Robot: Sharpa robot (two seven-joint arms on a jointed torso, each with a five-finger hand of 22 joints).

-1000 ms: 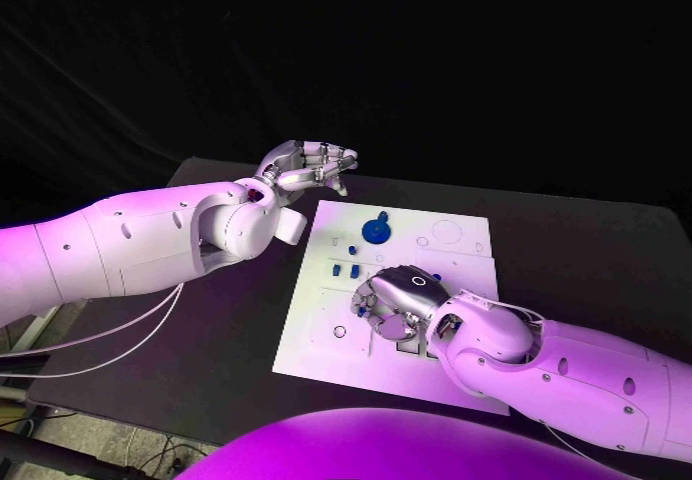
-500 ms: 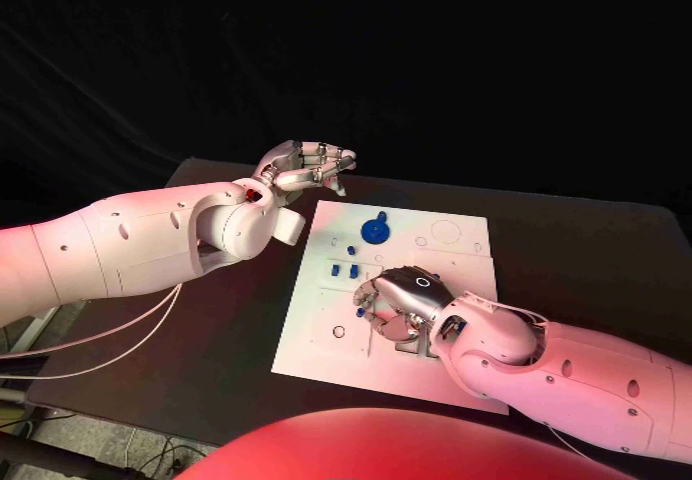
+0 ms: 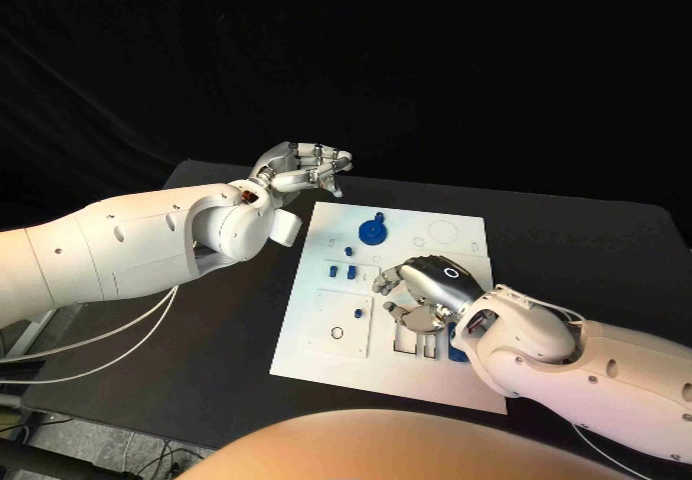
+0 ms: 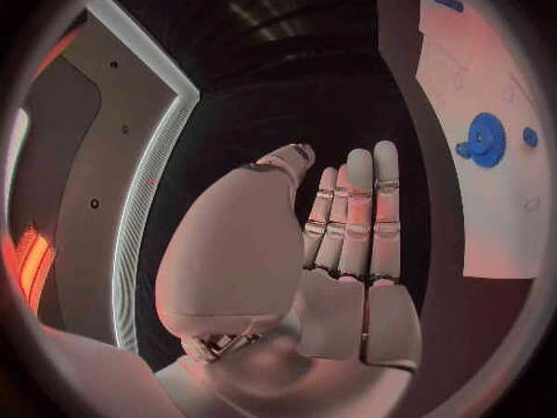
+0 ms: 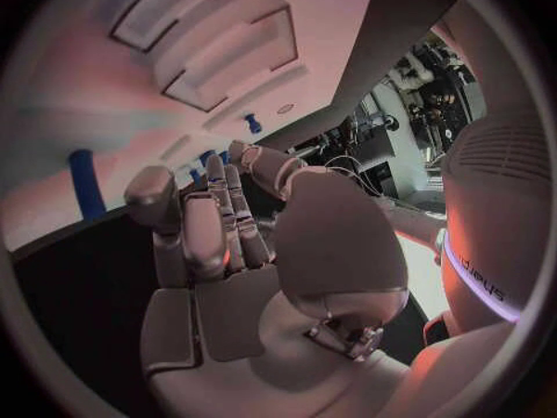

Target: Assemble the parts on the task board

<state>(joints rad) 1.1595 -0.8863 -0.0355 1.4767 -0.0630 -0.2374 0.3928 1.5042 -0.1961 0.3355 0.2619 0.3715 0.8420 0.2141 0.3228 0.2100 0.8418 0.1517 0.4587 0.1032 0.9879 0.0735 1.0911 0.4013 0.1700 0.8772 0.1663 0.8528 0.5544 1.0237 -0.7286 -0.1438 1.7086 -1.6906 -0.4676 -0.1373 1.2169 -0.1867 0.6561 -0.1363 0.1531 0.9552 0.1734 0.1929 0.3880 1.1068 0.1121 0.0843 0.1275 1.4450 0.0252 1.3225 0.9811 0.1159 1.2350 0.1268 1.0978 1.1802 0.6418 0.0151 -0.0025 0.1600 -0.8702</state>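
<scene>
The white task board (image 3: 326, 362) lies in the middle of the black table. A blue gear (image 3: 374, 232) stands near its far edge, and small blue parts (image 3: 342, 270) stand left of centre. My right hand (image 3: 433, 290) hovers over the board's middle with its fingers bent down and nothing seen between them. A blue piece (image 3: 459, 327) shows just beside its wrist. The right wrist view shows a blue peg (image 5: 82, 184) on the board (image 5: 70, 130) beyond the fingers (image 5: 221, 218). My left hand (image 3: 303, 165) is raised past the board's far left corner, holding nothing. Its wrist view shows flat fingers (image 4: 354, 214) and the gear (image 4: 485, 139).
A small dark ring (image 3: 338, 332) lies on a raised square plate at the board's left side. Rectangular slots (image 3: 411, 344) sit near the board's front, just left of my right wrist. Bare black table (image 3: 216, 330) lies to the left of the board.
My right hand has shifted to the right across the board, uncovering the slots and a blue piece beside its wrist. The left hand has stayed where it was.
</scene>
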